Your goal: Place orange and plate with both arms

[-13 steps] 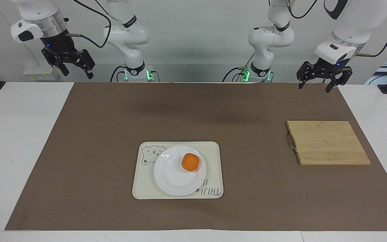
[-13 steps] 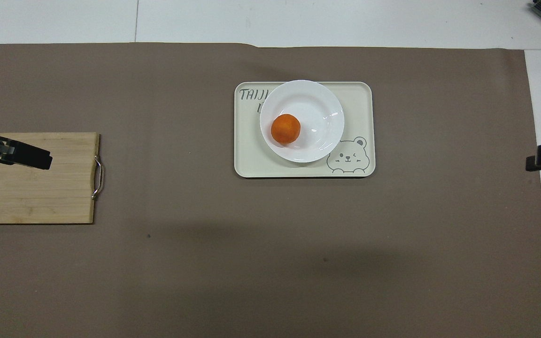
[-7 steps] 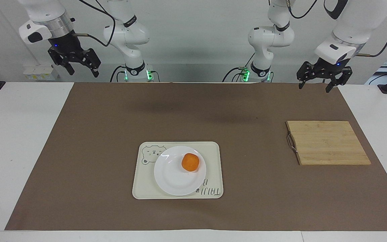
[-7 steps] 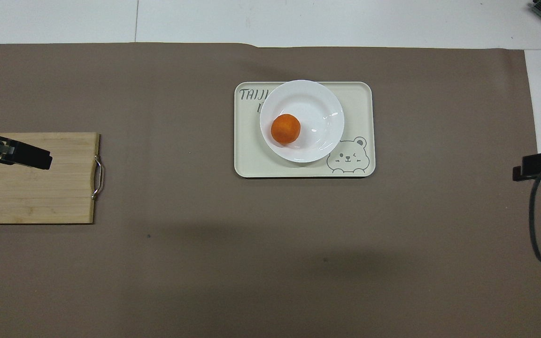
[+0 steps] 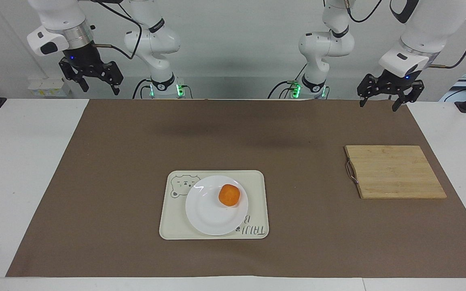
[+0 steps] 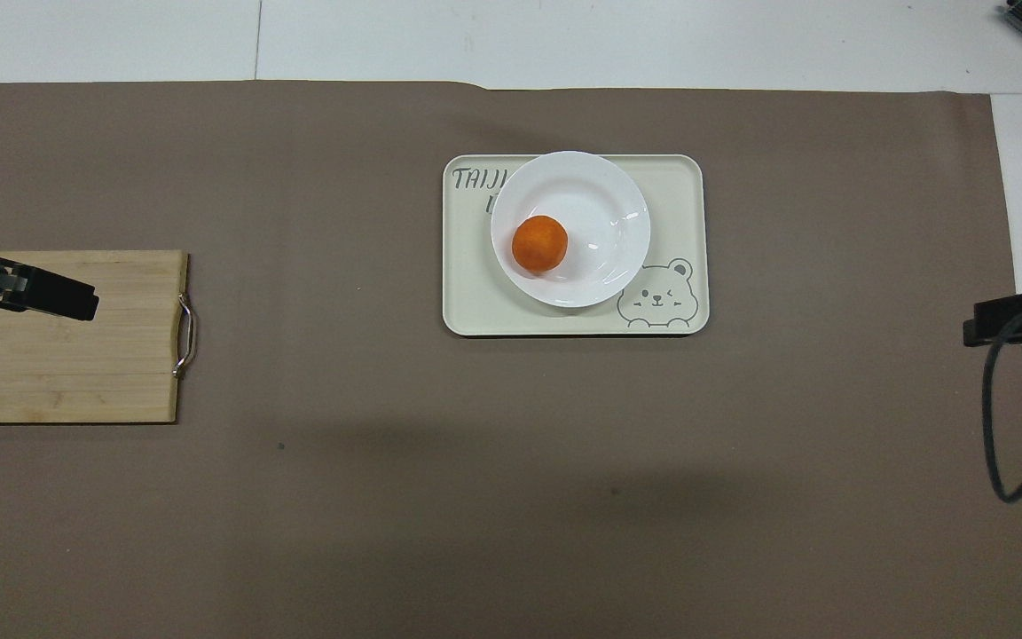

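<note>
Orange (image 5: 229, 195) sits on the white plate (image 5: 210, 214), toward the rim on the left arm's side and a bit nearer to the robots than plate centre; plate sits on the cream bear-print tray (image 5: 257, 190), mid-table on the brown mat (image 5: 115, 161). Facing view: left end effector (image 5: 380, 98) hangs over the mat edge nearest the robots at the left arm's end of the table, fingers apart, nothing held. Right end effector (image 5: 97, 84) is up in the air over the right arm's end of the table near the robots, fingers apart, empty. Wooden cutting board (image 5: 395, 171) with metal handle lies toward the left arm's end, well apart from the tray

Overhead view: orange (image 6: 539, 243) on plate (image 6: 604, 222), plate overlapping the tray's (image 6: 680, 195) edge farthest from the robots. Left end effector (image 6: 36, 294) shows over the cutting board (image 6: 67, 382); right end effector (image 6: 1008, 318) only pokes in at the frame edge over the mat's edge, cable looping below it. Neither touches orange or plate
</note>
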Robot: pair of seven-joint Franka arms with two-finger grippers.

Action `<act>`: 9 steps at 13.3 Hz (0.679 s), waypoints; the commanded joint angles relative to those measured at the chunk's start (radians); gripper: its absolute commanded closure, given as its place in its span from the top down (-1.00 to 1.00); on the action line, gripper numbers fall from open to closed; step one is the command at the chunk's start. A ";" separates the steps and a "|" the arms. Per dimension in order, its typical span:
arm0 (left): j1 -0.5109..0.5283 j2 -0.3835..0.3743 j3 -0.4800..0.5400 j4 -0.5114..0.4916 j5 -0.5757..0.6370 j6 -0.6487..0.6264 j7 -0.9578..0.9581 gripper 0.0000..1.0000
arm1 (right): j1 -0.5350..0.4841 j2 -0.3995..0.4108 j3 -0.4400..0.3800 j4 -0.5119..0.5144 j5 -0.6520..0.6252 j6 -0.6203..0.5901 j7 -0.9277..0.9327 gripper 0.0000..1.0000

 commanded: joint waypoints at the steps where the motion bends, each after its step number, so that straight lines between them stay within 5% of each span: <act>1: 0.010 -0.007 -0.009 0.004 0.015 0.001 -0.009 1.00 | -0.010 -0.013 0.005 -0.012 0.017 -0.003 0.011 1.00; 9: 0.010 -0.007 -0.009 0.004 0.014 0.001 -0.009 1.00 | -0.015 -0.018 0.002 -0.006 0.058 -0.016 0.005 1.00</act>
